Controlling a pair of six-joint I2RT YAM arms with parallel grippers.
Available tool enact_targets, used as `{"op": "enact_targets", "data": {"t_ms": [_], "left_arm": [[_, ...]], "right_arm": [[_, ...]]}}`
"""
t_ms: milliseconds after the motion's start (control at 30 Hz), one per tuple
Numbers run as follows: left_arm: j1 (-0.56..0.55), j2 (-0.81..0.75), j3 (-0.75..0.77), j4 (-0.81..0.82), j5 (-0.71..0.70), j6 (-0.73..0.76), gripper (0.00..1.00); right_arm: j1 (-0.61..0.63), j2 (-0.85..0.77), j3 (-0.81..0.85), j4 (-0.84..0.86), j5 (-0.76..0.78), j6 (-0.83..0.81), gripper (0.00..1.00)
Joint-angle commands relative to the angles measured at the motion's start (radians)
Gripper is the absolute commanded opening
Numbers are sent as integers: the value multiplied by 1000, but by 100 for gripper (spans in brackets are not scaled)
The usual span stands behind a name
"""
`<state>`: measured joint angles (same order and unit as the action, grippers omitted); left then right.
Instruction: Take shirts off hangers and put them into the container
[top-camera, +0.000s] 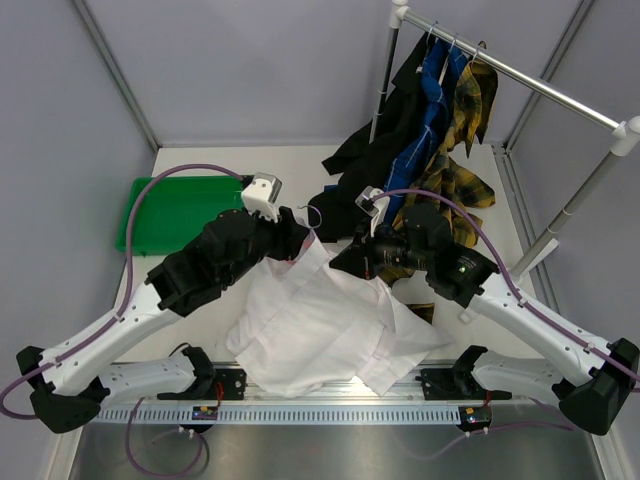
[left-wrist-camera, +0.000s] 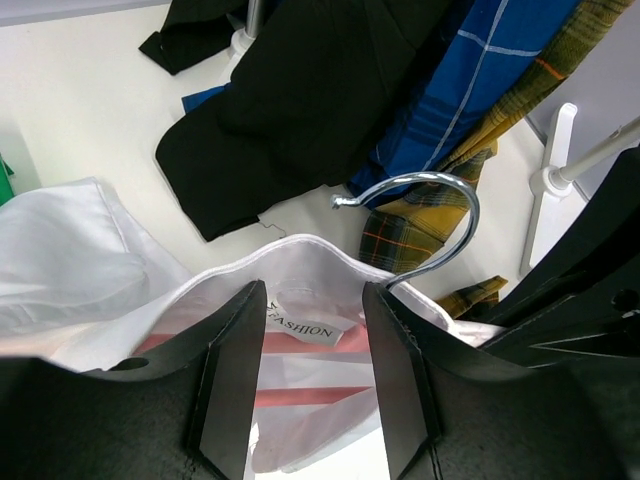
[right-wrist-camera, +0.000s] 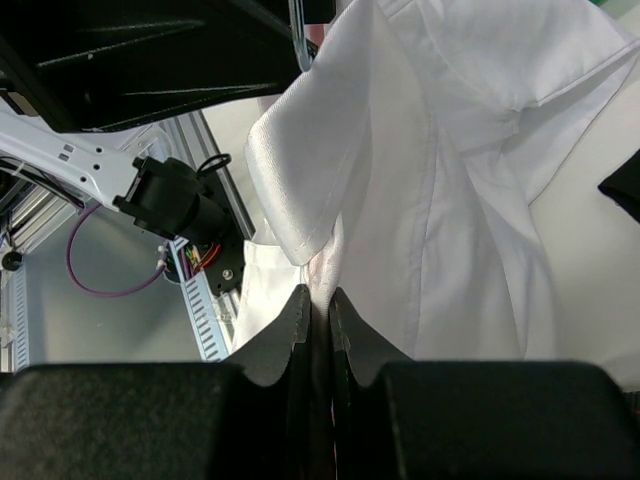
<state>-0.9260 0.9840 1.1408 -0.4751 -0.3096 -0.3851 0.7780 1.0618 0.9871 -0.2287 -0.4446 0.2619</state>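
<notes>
— Where's the white shirt?
— Held up over the table, right of the green tray (hung shirts crowd behind). Right gripper pinches its cloth; left gripper gapes around the collar and hanger.

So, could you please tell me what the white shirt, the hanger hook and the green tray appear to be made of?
The white shirt looks like thin woven cloth, maybe cotton: soft creases, pink showing through. The hanger hook is polished metal wire, with bright mirror-like glints. The green tray is probably moulded plastic: smooth, uniform colour, slight sheen.
</notes>
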Motion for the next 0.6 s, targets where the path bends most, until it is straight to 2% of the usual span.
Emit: {"op": "enact_targets", "data": {"t_ms": [0,300,567], "left_arm": [[-17,15,-4,78,30,11,48],[-54,44,13,98,43,26,48],[-57,-34,-30,61,9,18,49]], "right_arm": [[14,-22,15,74,7,3,0],[14,-25,12,74,4,8,0],[14,-37,7,62,21,0,0]]}}
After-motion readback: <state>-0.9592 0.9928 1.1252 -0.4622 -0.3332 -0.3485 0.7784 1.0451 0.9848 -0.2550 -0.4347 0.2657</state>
